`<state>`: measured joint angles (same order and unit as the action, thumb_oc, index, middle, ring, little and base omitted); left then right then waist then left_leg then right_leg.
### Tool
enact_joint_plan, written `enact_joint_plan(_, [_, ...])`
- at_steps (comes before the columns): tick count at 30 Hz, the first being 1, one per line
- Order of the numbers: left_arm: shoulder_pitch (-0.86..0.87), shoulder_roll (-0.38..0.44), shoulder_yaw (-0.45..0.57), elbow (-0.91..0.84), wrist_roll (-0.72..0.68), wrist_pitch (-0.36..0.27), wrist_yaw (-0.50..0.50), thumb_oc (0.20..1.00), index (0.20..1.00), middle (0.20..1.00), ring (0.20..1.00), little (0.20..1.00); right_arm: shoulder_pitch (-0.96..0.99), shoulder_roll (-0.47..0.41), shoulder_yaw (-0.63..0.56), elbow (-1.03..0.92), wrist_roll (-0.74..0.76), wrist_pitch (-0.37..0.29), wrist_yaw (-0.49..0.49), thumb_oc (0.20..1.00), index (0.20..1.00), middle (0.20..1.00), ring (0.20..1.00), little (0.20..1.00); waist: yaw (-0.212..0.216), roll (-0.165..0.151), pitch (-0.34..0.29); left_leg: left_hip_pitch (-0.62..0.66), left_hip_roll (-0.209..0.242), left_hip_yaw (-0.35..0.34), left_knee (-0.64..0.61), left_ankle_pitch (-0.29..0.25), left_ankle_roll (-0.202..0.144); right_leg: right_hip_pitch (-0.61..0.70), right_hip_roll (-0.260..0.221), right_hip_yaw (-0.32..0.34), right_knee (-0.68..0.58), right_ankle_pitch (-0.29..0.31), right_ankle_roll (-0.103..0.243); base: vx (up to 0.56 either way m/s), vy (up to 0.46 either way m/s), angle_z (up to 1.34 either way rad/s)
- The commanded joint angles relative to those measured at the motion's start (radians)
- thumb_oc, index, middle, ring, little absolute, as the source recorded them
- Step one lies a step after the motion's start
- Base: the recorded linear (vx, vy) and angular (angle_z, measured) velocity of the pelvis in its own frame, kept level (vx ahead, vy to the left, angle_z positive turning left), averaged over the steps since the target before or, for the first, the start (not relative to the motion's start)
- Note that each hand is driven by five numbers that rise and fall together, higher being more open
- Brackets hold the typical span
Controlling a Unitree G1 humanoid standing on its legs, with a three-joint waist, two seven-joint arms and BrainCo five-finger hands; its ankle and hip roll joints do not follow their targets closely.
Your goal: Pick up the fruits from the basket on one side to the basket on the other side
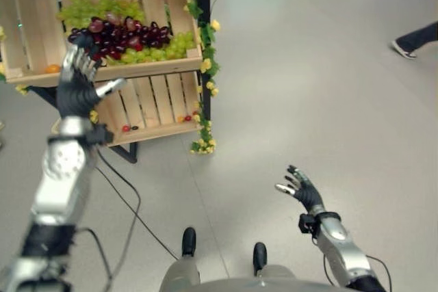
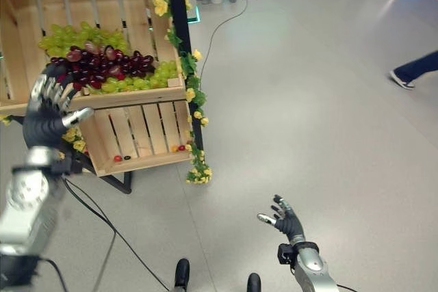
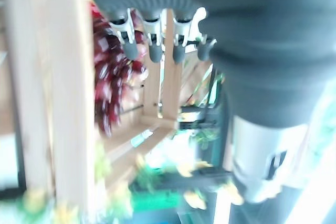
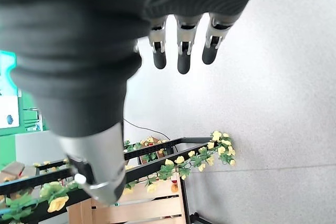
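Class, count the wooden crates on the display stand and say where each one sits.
2: the upper crate holds green and red grapes; the lower crate sits beneath it. Others may lie beyond the view's edge.

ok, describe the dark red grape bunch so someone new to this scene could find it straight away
Find the wooden crate stand edged with yellow flowers. In its upper crate, the dark red grape bunch lies on top of the green grapes, just beyond the open left hand. It is the only dark cluster; the fruit around it is pale green.

Red grapes (image 1: pixel 126 37) heaped on green grapes (image 1: pixel 102 9), apparently loose.
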<state>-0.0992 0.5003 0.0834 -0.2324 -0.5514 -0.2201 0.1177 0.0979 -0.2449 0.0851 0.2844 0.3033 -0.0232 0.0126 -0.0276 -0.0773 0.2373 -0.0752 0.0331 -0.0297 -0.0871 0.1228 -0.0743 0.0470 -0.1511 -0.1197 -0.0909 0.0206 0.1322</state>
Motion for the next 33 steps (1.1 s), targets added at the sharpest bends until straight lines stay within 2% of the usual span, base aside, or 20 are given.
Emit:
enact_joint_plan(1, [-0.055, -0.001, -0.048, -0.046, 0.018, -0.017, -0.090, 1.000, 1.000, 1.000, 1.000, 1.000, 0.005, 0.003, -0.037, -0.078, -0.015, -0.062, -0.015, 1.000, 1.000, 1.000, 1.000, 1.000, -0.031, -0.019, -0.053, 0.045, -0.020, 0.007, 0.033, -0.188, 0.045, -0.005, -0.063, 0.015, 0.043, -0.094, 0.056, -0.04, 0.049, -0.06])
enact_joint_plan(4, [-0.034, -0.056, -0.128, -0.073, 0.007, 0.012, -0.133, 1.000, 1.000, 1.000, 1.000, 1.000, 0.016, -0.002, -0.064, -0.118, -0.023, -0.075, -0.028, 1.000, 1.000, 1.000, 1.000, 1.000, -0.048, -0.017, -0.043, 0.038, -0.024, 0.029, 0.041, -0.190, 0.050, -0.030, -0.069, 0.035, 0.035, -0.070, 0.058, -0.10, 0.063, -0.21])
enact_joint_plan(7, [-0.032, -0.065, -0.148, -0.074, 0.023, 0.019, -0.145, 1.000, 1.000, 1.000, 1.000, 1.000, 0.012, -0.006, -0.077, -0.137, -0.036, -0.083, -0.039, 1.000, 1.000, 1.000, 1.000, 1.000, -0.047, -0.011, -0.022, 0.026, -0.015, 0.073, 0.057, -0.192, 0.052, -0.075, -0.071, 0.024, 0.051, -0.046, 0.066, -0.23, 0.046, -0.69])
enact_joint_plan(8, [-0.015, -0.075, -0.167, -0.063, 0.010, 0.035, -0.151, 1.000, 1.000, 1.000, 1.000, 1.000, -0.002, -0.011, -0.087, -0.153, -0.044, -0.091, -0.057, 1.000, 1.000, 1.000, 1.000, 1.000, -0.022, 0.008, 0.001, 0.018, 0.030, 0.154, 0.080, -0.199, 0.042, -0.089, -0.097, -0.137, 0.101, -0.045, 0.064, -0.21, -0.009, -1.19])
enact_joint_plan(12, [-0.005, -0.081, -0.184, -0.046, 0.014, 0.043, -0.158, 1.000, 1.000, 1.000, 1.000, 1.000, -0.005, -0.022, -0.094, -0.166, -0.060, -0.089, -0.068, 1.000, 1.000, 1.000, 1.000, 1.000, -0.028, 0.011, -0.002, 0.007, 0.043, 0.209, 0.092, -0.188, 0.046, -0.101, -0.117, -0.154, 0.127, -0.037, 0.061, -0.13, 0.026, -1.44])
enact_joint_plan(13, [-0.013, -0.081, -0.193, -0.036, 0.023, 0.051, -0.162, 1.000, 1.000, 1.000, 1.000, 1.000, -0.001, -0.027, -0.108, -0.173, -0.059, -0.088, -0.075, 1.000, 1.000, 1.000, 1.000, 1.000, -0.030, 0.015, -0.010, 0.012, 0.050, 0.249, 0.094, -0.189, 0.046, -0.097, -0.150, -0.179, 0.138, -0.023, 0.067, -0.04, -0.016, -0.36])
enact_joint_plan(14, [-0.014, -0.082, -0.193, -0.035, 0.023, 0.051, -0.162, 1.000, 1.000, 1.000, 1.000, 1.000, 0.000, -0.027, -0.109, -0.175, -0.060, -0.087, -0.075, 1.000, 1.000, 1.000, 1.000, 1.000, -0.028, 0.015, -0.010, 0.013, 0.050, 0.251, 0.094, -0.190, 0.047, -0.097, -0.150, -0.177, 0.138, -0.023, 0.067, -0.04, -0.065, -0.73])
enact_joint_plan(15, [-0.016, -0.087, -0.195, -0.031, 0.024, 0.053, -0.158, 1.000, 1.000, 1.000, 1.000, 1.000, 0.003, -0.029, -0.116, -0.181, -0.068, -0.086, -0.082, 1.000, 1.000, 1.000, 1.000, 1.000, -0.024, 0.021, -0.012, 0.022, 0.061, 0.278, 0.098, -0.196, 0.043, -0.084, -0.174, -0.218, 0.137, -0.015, 0.070, -0.06, -0.056, -0.85])
enact_joint_plan(16, [-0.019, -0.085, -0.185, -0.026, 0.028, 0.055, -0.151, 1.000, 1.000, 1.000, 1.000, 1.000, -0.004, -0.032, -0.116, -0.183, -0.069, -0.090, -0.091, 1.000, 1.000, 1.000, 1.000, 1.000, -0.011, 0.027, -0.016, 0.029, 0.078, 0.322, 0.104, -0.197, 0.036, -0.070, -0.215, -0.310, 0.136, 0.005, 0.071, -0.07, -0.067, -0.73])
enact_joint_plan(17, [-0.011, -0.082, -0.172, -0.023, 0.039, 0.062, -0.153, 1.000, 1.000, 1.000, 1.000, 1.000, -0.032, -0.050, -0.106, -0.183, -0.083, -0.083, -0.093, 1.000, 1.000, 1.000, 1.000, 1.000, 0.021, 0.042, -0.026, 0.054, 0.108, 0.382, 0.113, -0.215, 0.030, -0.049, -0.265, -0.479, 0.192, 0.000, 0.071, -0.10, -0.038, -0.63])
enact_joint_plan(18, [-0.006, -0.084, -0.160, -0.023, 0.044, 0.065, -0.147, 1.000, 1.000, 1.000, 1.000, 1.000, -0.039, -0.056, -0.105, -0.190, -0.090, -0.081, -0.093, 1.000, 1.000, 1.000, 1.000, 1.000, 0.029, 0.044, -0.027, 0.061, 0.117, 0.425, 0.121, -0.214, 0.037, -0.045, -0.277, -0.562, 0.255, -0.008, 0.062, -0.06, -0.004, -0.58])
enact_joint_plan(20, [0.014, -0.096, -0.152, -0.012, 0.041, 0.071, -0.151, 1.000, 1.000, 1.000, 1.000, 1.000, -0.029, -0.068, -0.107, -0.200, -0.097, -0.079, -0.085, 1.000, 1.000, 1.000, 1.000, 1.000, 0.010, 0.036, -0.026, 0.075, 0.121, 0.463, 0.144, -0.228, 0.039, -0.059, -0.274, -0.582, 0.270, -0.018, 0.063, -0.01, -0.189, -1.97])
enact_joint_plan(25, [0.034, -0.145, -0.136, 0.008, 0.019, 0.070, -0.148, 1.000, 1.000, 1.000, 1.000, 1.000, 0.020, -0.083, -0.137, -0.244, -0.090, -0.071, -0.079, 1.000, 1.000, 1.000, 1.000, 1.000, -0.047, 0.059, -0.032, 0.103, 0.178, 0.516, 0.191, -0.228, 0.010, -0.074, -0.197, -0.493, 0.209, -0.040, 0.038, 0.05, -0.247, -1.33])
enact_joint_plan(26, [0.033, -0.159, -0.139, 0.014, 0.012, 0.066, -0.141, 1.000, 1.000, 1.000, 1.000, 1.000, 0.016, -0.103, -0.147, -0.261, -0.095, -0.073, -0.079, 1.000, 1.000, 1.000, 1.000, 1.000, -0.071, 0.074, -0.032, 0.104, 0.195, 0.512, 0.205, -0.221, -0.003, -0.081, -0.165, -0.455, 0.199, -0.067, 0.024, 0.03, -0.161, -0.64])
enact_joint_plan(27, [0.033, -0.161, -0.138, 0.015, 0.012, 0.065, -0.142, 1.000, 1.000, 1.000, 1.000, 1.000, 0.016, -0.105, -0.147, -0.263, -0.095, -0.072, -0.079, 1.000, 1.000, 1.000, 1.000, 1.000, -0.069, 0.077, -0.031, 0.104, 0.198, 0.514, 0.207, -0.221, -0.006, -0.082, -0.162, -0.452, 0.199, -0.068, 0.021, 0.09, -0.308, -0.59])
enact_joint_plan(28, [0.032, -0.176, -0.134, 0.024, 0.008, 0.061, -0.133, 1.000, 1.000, 1.000, 1.000, 1.000, 0.014, -0.121, -0.150, -0.278, -0.089, -0.077, -0.079, 1.000, 1.000, 1.000, 1.000, 1.000, -0.087, 0.087, -0.028, 0.104, 0.213, 0.496, 0.245, -0.224, -0.020, -0.088, -0.117, -0.403, 0.181, -0.103, 0.000, 0.10, -0.268, -0.89])
enact_joint_plan(30, [0.028, -0.183, -0.136, 0.030, 0.006, 0.058, -0.129, 1.000, 1.000, 1.000, 1.000, 1.000, 0.007, -0.131, -0.153, -0.281, -0.085, -0.081, -0.081, 1.000, 1.000, 1.000, 1.000, 1.000, -0.086, 0.089, -0.022, 0.094, 0.231, 0.468, 0.296, -0.231, -0.033, -0.085, -0.089, -0.377, 0.177, -0.127, -0.017, 0.10, -0.294, -1.07])
enact_joint_plan(31, [0.018, -0.191, -0.134, 0.039, 0.003, 0.053, -0.115, 1.000, 1.000, 1.000, 1.000, 1.000, -0.025, -0.148, -0.140, -0.276, -0.076, -0.093, -0.090, 1.000, 1.000, 1.000, 1.000, 1.000, -0.069, 0.082, 0.001, 0.058, 0.204, 0.295, 0.423, -0.182, -0.048, -0.088, -0.039, -0.324, 0.174, -0.143, -0.059, 0.11, -0.267, -1.08])
enact_joint_plan(32, [0.029, -0.195, -0.130, 0.037, 0.002, 0.050, -0.113, 1.000, 1.000, 1.000, 1.000, 1.000, -0.039, -0.151, -0.127, -0.272, -0.068, -0.095, -0.083, 1.000, 1.000, 1.000, 1.000, 1.000, -0.063, 0.074, 0.002, 0.058, 0.134, 0.192, 0.472, -0.200, -0.038, -0.092, -0.022, -0.275, 0.169, -0.153, -0.072, 0.11, -0.256, -1.15])
enact_joint_plan(33, [0.029, -0.195, -0.129, 0.037, 0.002, 0.050, -0.113, 1.000, 1.000, 1.000, 1.000, 1.000, -0.039, -0.151, -0.127, -0.272, -0.068, -0.095, -0.083, 1.000, 1.000, 1.000, 1.000, 1.000, -0.063, 0.074, 0.001, 0.057, 0.133, 0.192, 0.472, -0.199, -0.038, -0.093, -0.023, -0.275, 0.169, -0.153, -0.072, 0.26, -0.117, -2.00])
